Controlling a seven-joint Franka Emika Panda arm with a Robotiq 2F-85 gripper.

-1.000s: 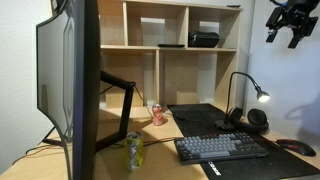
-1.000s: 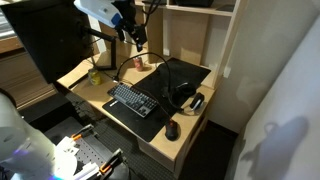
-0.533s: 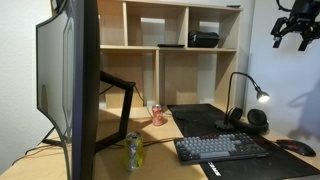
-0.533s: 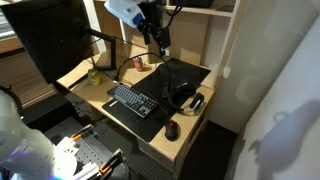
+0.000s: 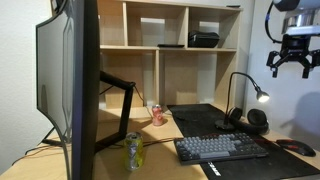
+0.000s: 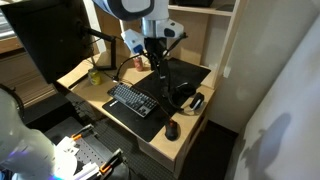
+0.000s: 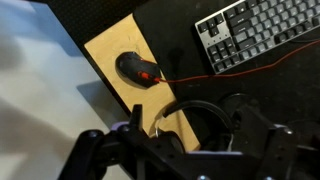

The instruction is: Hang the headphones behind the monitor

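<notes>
The black headphones point(image 5: 256, 119) rest on the dark desk mat beside the gooseneck lamp point(image 5: 244, 84); they also show in an exterior view point(image 6: 181, 97). In the wrist view the curved headband point(image 7: 188, 107) lies just ahead of the fingers. My gripper point(image 5: 290, 60) hangs in the air above the headphones, open and empty; it shows in both exterior views point(image 6: 160, 68) and in the wrist view point(image 7: 180, 152). The big curved monitor point(image 5: 72, 80) stands edge-on at the far end of the desk on its black arm mount point(image 5: 118, 88).
A keyboard point(image 5: 222, 148) lies on the mat, and a black mouse point(image 7: 137, 68) on the bare wood beside it. A green can point(image 5: 133, 151) and a red can point(image 5: 158, 114) stand near the monitor. Wooden shelves point(image 5: 180, 45) hold a black device point(image 5: 203, 39) behind the desk.
My gripper has moved away from the monitor side and come down, and now hangs over the headphones. The headphones have not moved.
</notes>
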